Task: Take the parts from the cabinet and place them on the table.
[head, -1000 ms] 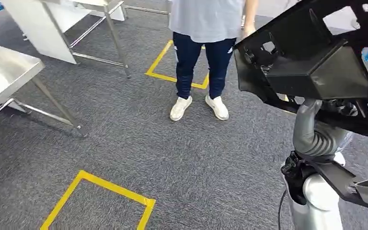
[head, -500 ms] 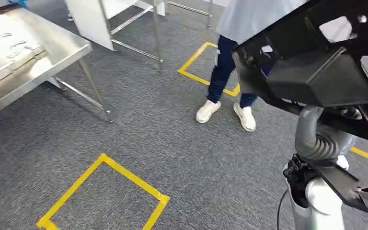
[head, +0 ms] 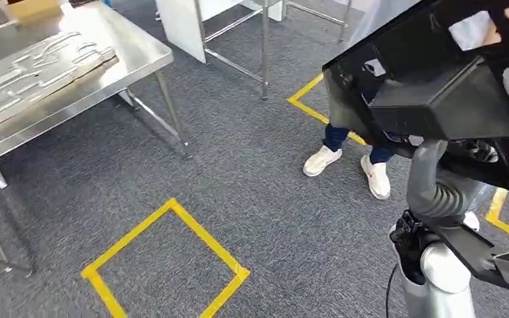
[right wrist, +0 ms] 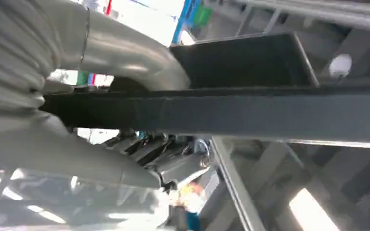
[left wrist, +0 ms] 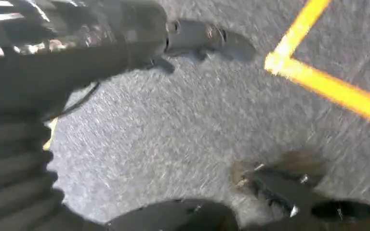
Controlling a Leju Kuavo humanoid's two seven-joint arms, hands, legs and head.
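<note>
Since a second ago the whole view has swung, so the camera has turned: the shiny steel table (head: 132, 56) now fills the 10 o'clock area and the person's white trainers (head: 321, 161) sit farther right. Nearest, at 4 o'clock, the silver right arm rises to the right hand (right wrist: 53, 115), whose grey thumb and fingers grip a large black moulded plastic part (head: 431, 86) held high at 2 o'clock. Whether the left hand (left wrist: 24, 144) is open or closed cannot be told; it hangs over grey carpet (head: 252, 199). Yellow tape square (head: 166, 265) lies at 7 o'clock. Flat grey metal parts (head: 33, 73) lie on the table at 10 o'clock
</note>
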